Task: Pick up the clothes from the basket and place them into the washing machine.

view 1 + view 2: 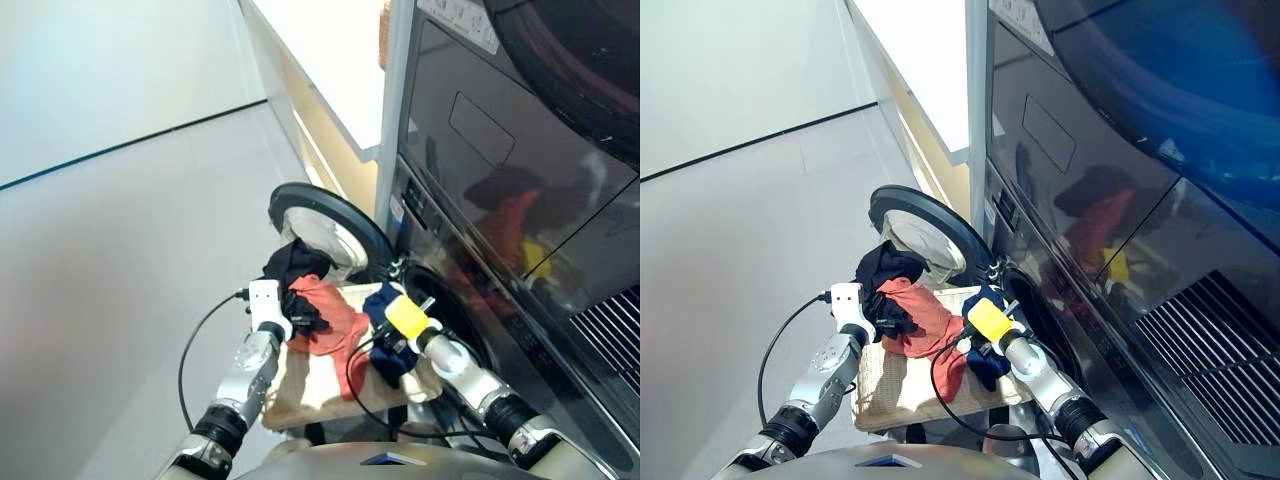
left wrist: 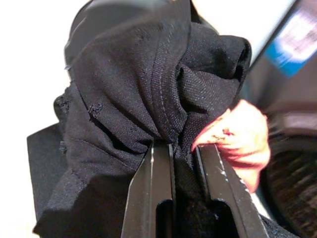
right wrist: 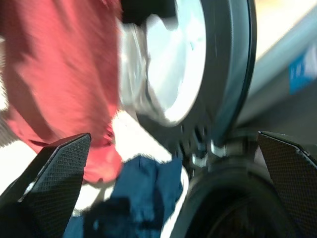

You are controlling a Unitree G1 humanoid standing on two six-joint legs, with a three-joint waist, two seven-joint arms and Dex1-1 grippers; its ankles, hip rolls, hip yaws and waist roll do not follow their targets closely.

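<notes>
Clothes (image 2: 148, 89) pinched in left hand (image 2: 184, 151); right hand (image 3: 171, 163) spread wide.

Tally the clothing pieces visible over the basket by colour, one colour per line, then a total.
Black pieces: 1, clamped in the left gripper
Red pieces: 1
Dark blue pieces: 1, by the open right gripper
Total: 3 pieces showing over the basket; any more hidden beneath cannot be counted.

Silver jointed arms, black cables, white left wrist (image 1: 264, 301), black claw fingers (image 2: 148, 198)
</notes>
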